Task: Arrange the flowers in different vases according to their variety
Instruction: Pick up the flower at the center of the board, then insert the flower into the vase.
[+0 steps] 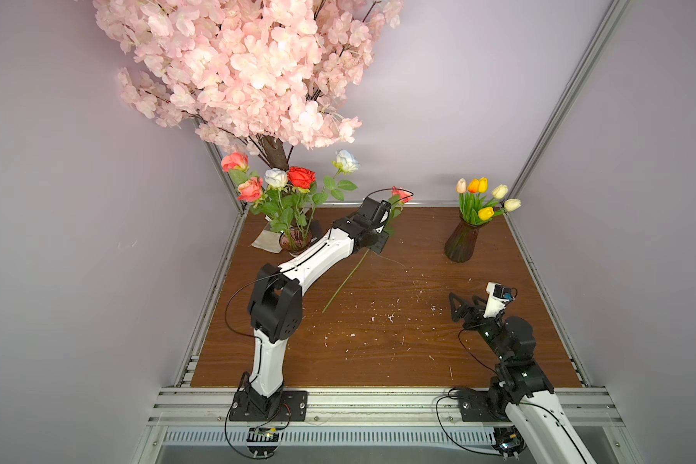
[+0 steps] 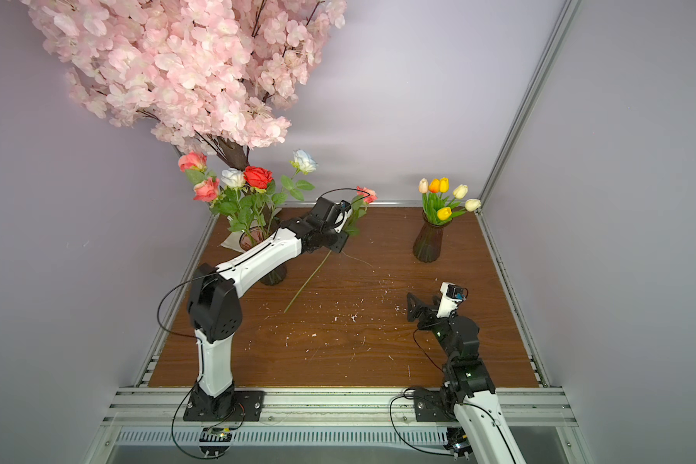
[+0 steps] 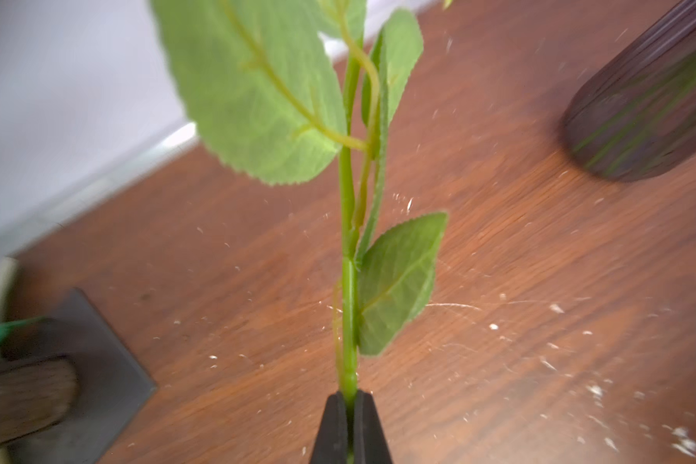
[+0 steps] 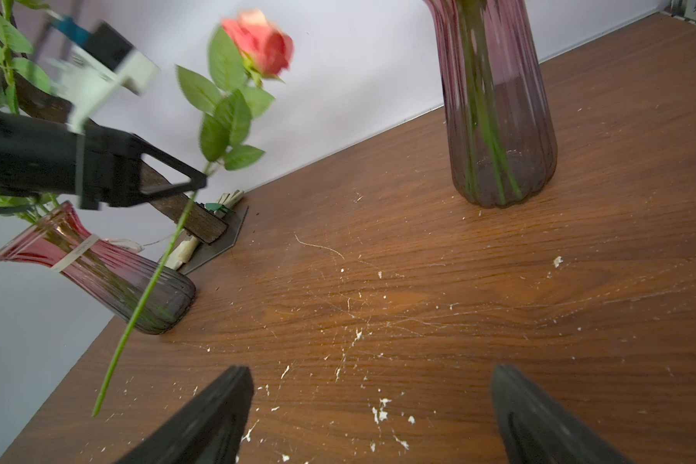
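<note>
Here the coral rose (image 4: 258,44) is pinched mid-stem by the left gripper (image 4: 200,181) — bloom high, tail slanting low — with the banded vase (image 4: 105,277) just leftward; the right gripper (image 1: 463,300) is seen spread.

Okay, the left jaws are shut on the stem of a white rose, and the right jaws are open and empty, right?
Not quite. The rose in the left gripper is pink-coral, not white; the right wrist view shows it. The rest stands: its jaws are shut on the stem, and the right gripper is open and empty.
</note>
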Controlling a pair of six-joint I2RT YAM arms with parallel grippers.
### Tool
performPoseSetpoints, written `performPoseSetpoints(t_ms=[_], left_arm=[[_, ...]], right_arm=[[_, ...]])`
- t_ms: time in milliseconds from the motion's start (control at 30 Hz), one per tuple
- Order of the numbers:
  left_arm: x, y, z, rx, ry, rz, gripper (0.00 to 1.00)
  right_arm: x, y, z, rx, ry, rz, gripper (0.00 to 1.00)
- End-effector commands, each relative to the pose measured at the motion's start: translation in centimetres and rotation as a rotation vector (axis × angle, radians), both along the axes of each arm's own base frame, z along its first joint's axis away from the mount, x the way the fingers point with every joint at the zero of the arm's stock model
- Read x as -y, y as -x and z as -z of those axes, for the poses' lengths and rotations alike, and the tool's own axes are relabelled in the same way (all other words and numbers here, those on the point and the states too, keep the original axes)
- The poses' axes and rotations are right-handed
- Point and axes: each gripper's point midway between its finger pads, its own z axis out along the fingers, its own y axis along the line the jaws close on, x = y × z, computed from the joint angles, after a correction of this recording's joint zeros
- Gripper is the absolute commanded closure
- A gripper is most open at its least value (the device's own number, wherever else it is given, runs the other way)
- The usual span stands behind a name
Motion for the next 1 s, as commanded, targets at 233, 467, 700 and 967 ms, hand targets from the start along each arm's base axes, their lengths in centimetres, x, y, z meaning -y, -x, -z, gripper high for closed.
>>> performPoseSetpoints(t_ms=[233,467,700,967], left_arm=[[-5.4,6.2,-13.9,0.410,0.289,-0.054,1.00],[-9.4,12.1,-17.1,0.516,0.436,-0.066,1.00],[-14.3,15.4,-16.9,0.544,0.520,-0.231,1.00],[-20.4,17.0,-17.1,0.611,0.513,-0.480,1.00]], right_arm=[[0.2,-0.3,-0.8,0.037,-0.010,0.021,0.01],[0.4,-0.3,-0.8,0.038,-0.009,0.029,0.01],[0.5,-0.3,-0.8,0.041,-0.006,0.036,0.00],[0.8,-0.2,-1.0,0.051,-0.005,0.049,0.01]])
